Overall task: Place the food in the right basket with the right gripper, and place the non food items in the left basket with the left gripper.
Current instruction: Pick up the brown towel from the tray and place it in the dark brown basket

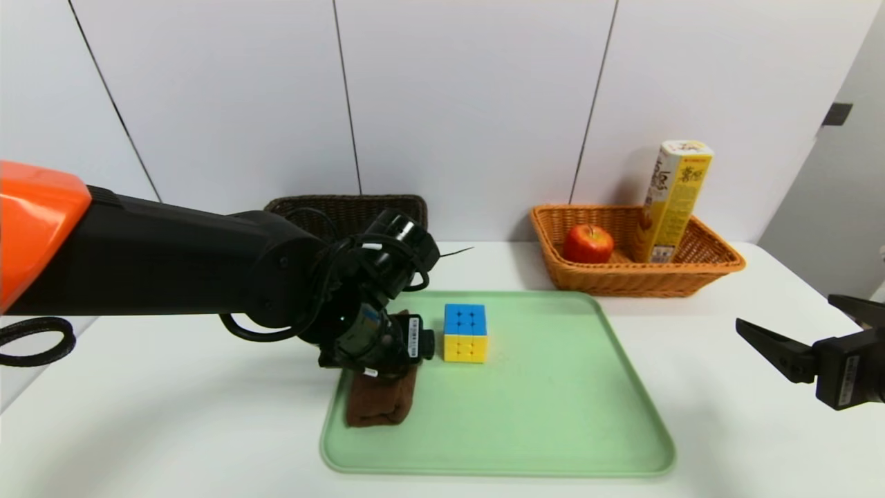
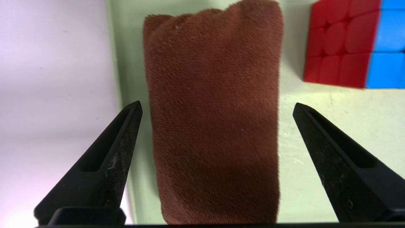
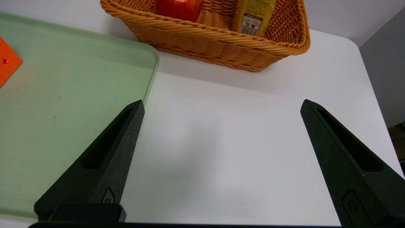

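Head: left gripper over brown cloth [image 1: 382,398] on green tray [image 1: 553,401]; its fingers and the cloth's upper part hidden by the arm. Dark basket [image 1: 352,207] mostly blocked too. Apple [image 1: 588,243] and snack box [image 1: 674,200] in orange basket [image 1: 643,282]. Right gripper [image 1: 781,332] off the tray's right side, cut off by frame.

Left wrist: left gripper [image 2: 217,107] wide open, a finger either side of cloth, no grip. Cube [image 2: 354,44] cut off; red face visible only here.

Right wrist: right gripper [image 3: 223,104] spread, holding nothing. Cube's orange face shows; apple and box tops cropped.
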Controlling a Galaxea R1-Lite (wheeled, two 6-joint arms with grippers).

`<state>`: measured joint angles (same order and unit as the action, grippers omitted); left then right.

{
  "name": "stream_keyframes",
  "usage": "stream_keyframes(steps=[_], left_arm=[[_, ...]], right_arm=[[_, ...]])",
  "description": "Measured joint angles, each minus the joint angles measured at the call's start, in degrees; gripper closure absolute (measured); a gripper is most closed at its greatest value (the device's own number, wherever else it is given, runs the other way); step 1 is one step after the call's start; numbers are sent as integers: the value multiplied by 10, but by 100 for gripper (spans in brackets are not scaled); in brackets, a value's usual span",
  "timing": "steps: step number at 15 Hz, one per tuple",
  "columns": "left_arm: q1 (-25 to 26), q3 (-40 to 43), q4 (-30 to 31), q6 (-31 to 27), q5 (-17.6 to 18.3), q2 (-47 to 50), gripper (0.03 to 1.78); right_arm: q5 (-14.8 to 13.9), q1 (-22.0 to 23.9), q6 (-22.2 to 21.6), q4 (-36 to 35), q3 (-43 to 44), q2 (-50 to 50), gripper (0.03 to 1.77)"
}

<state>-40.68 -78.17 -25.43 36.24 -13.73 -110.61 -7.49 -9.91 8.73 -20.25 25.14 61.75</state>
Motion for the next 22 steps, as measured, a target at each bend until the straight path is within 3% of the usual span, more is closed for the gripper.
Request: stream_keyframes(steps=[3,7,10,12,16,19,22], left_arm=[[3,12,33,-6,-10,-3,12],[3,19,36,-15,-9,-1,75],[3,21,34,-15,-9,5,105],[4,17,35,-23,-8,23,150],[23,-10,61,-120,-34,100,150],[116,-32,186,-253,-41,144,150],[232,-36,388,-350,-2,136,150]], right_arm=[[0,0,-1,0,0,0,10],[0,0,-1,0,0,0,10],[0,0,-2,0,0,0,10],[1,6,-2,0,-1,0,10],[4,17,-2,0,-6,1,10],[4,19,-2,-1,-4,1,10],[4,20,-3,-1,-4,1,10]])
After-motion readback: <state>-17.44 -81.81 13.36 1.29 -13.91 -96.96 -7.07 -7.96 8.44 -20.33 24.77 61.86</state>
